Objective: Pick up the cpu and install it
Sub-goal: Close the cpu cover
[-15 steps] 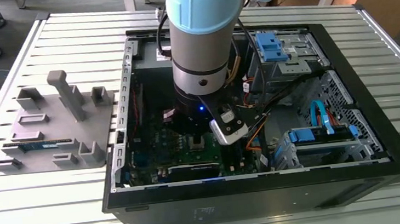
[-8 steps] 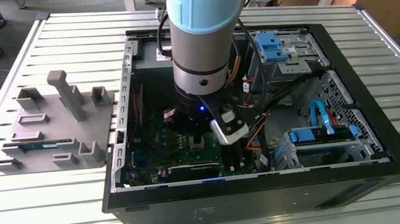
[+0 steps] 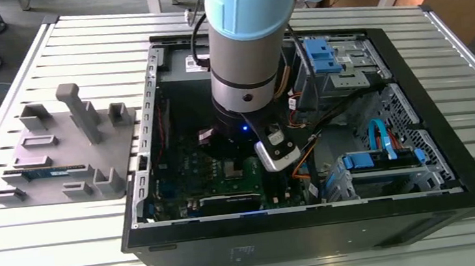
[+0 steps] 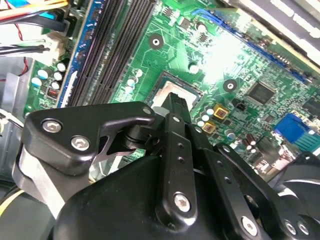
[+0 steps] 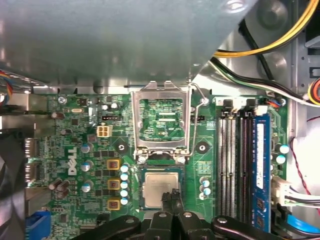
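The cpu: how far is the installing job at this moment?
Done: the cpu lies flat in place on the motherboard. In hand: the shut gripper is at the cpu's edge, holding nothing. Left: the metal retention frame stands open, not yet closed over the cpu.

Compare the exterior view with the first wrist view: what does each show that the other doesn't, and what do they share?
Exterior view: the grey fixture plate on the slatted table beside the computer case, and the arm with its lower end inside the case. First wrist view: the cpu lying in its socket, the hinged socket frame open, the gripper shut over the cpu's edge. Shared: the green motherboard.
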Robot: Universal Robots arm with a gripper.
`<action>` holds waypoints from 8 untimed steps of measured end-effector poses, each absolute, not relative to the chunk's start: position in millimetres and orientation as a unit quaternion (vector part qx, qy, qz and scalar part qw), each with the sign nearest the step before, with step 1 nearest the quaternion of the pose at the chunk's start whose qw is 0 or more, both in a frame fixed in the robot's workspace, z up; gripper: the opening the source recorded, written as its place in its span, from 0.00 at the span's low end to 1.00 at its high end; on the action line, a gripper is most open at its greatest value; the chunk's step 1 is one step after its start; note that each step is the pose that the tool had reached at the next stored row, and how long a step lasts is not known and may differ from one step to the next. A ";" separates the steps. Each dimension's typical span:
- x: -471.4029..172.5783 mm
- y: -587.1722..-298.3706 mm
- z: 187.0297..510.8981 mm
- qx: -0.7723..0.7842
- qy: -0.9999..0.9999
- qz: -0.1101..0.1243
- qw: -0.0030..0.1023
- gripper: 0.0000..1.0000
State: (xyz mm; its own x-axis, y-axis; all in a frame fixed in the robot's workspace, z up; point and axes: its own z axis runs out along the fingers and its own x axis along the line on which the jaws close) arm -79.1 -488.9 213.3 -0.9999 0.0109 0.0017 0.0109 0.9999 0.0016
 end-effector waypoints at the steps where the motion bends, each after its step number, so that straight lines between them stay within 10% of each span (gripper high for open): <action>1: -77.4 -488.9 213.3 -0.005 -1.000 -0.001 0.001 0.11; 8: -71.6 -488.9 213.3 -0.006 -1.000 -0.001 0.001 0.11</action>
State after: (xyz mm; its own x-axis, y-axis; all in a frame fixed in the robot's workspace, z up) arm -71.6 -488.9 213.3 -0.9999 0.0111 0.0017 0.0111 0.9999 0.0016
